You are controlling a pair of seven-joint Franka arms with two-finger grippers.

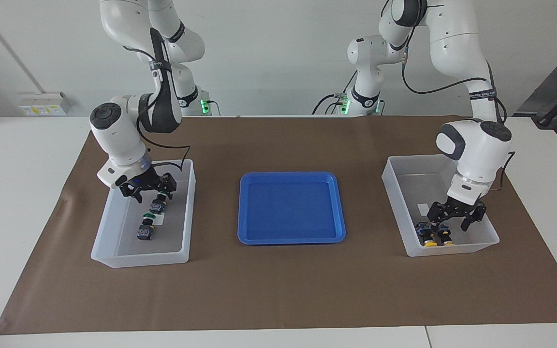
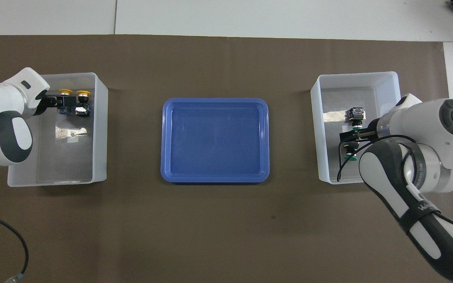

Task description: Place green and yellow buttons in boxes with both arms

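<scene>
Two green buttons (image 1: pixel 156 205) (image 1: pixel 146 231) lie in the box (image 1: pixel 187 217) at the right arm's end; in the overhead view they are one (image 2: pixel 357 115) and the other (image 2: pixel 349 155). My right gripper (image 1: pixel 152 192) (image 2: pixel 351 137) hangs open low over this box, just above the green button nearer the robots. Two yellow buttons (image 1: pixel 426 238) (image 1: pixel 446 237) lie side by side in the box (image 1: pixel 394 203) at the left arm's end, against the wall farthest from the robots (image 2: pixel 65 94) (image 2: pixel 83 94). My left gripper (image 1: pixel 452 223) (image 2: pixel 63 102) is open just above them.
A shallow blue tray (image 1: pixel 290 208) (image 2: pixel 214 139) with nothing in it sits between the two boxes on the brown mat. Each box has a white label (image 2: pixel 71 131) on its floor. Both arms lean over their boxes.
</scene>
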